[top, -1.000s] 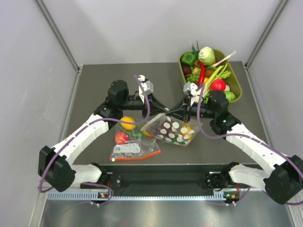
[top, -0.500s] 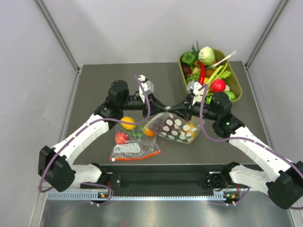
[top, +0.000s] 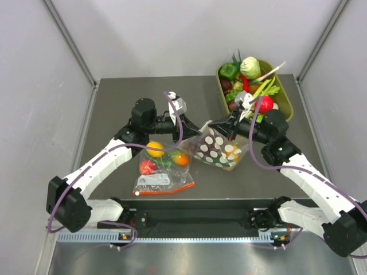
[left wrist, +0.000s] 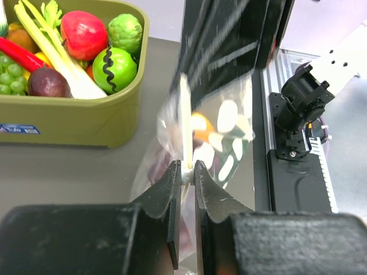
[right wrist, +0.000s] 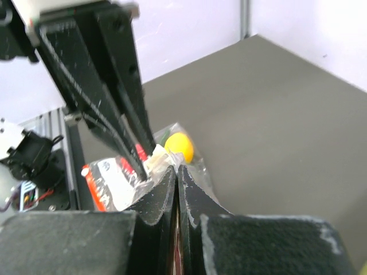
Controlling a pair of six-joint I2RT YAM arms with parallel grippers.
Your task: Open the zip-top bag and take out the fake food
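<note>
Top external view showed the zip-top bag [top: 217,150] at the middle of the table [top: 114,103], right of a plain bag [top: 163,179] of round fruits [top: 155,149], left gripper [left wrist: 184,172] and right gripper [right wrist: 176,172] each clamped onto its top edge, fake food [top: 229,150] sat inside.

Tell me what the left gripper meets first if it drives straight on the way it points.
The clear, white-dotted zip-top bag pinched in the left gripper. Close behind it, probably the right gripper, which faces it and grips the same bag.
</note>
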